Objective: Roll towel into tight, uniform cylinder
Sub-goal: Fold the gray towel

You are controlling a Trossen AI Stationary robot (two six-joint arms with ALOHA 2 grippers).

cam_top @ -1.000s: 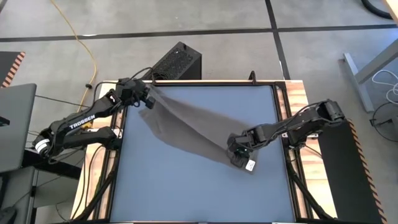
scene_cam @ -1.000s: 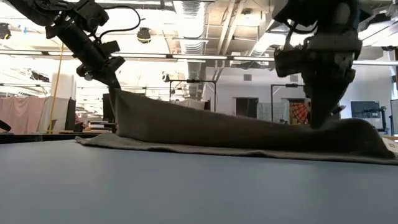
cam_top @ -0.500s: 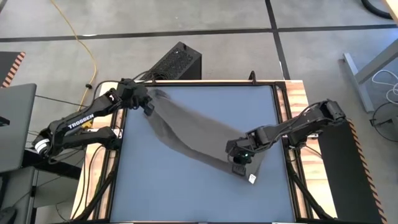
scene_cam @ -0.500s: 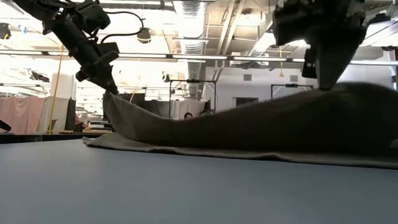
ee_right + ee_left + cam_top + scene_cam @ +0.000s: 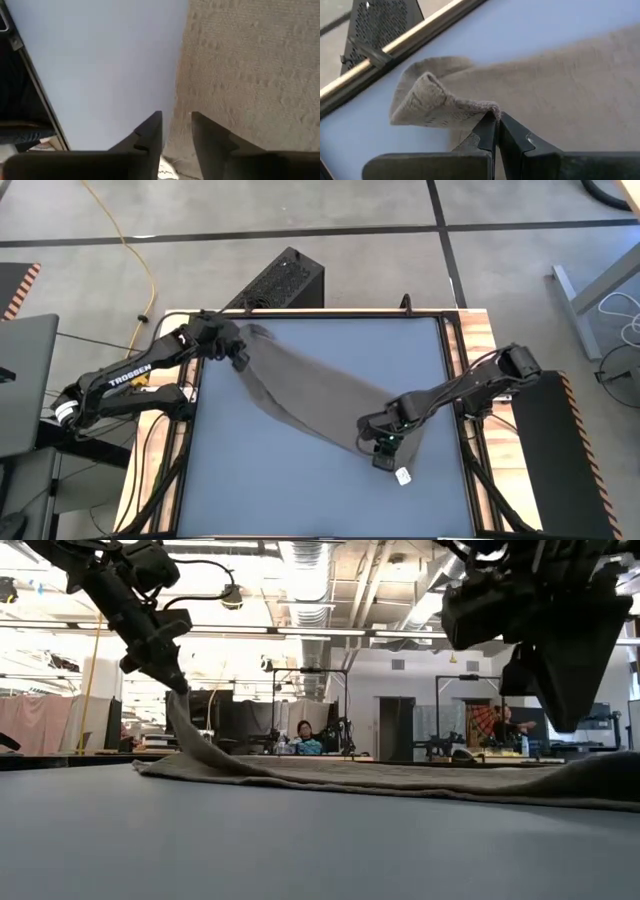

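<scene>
Towel (image 5: pixel 310 395) lies diagonally across blue-grey table (image 5: pixel 270 480), white tag (image 5: pixel 404 476) at near-right corner. Left tool (image 5: pixel 240 352) clenched on far-left corner, lifting it. Right tool (image 5: pixel 383 448) released, fingers parted, just above near-right end at towel's edge.

At upper left the left gripper (image 5: pixel 178 686) pinches the towel (image 5: pixel 400 780) — lifting one corner; the right gripper (image 5: pixel 565 715) hangs above it, upper right.
</scene>
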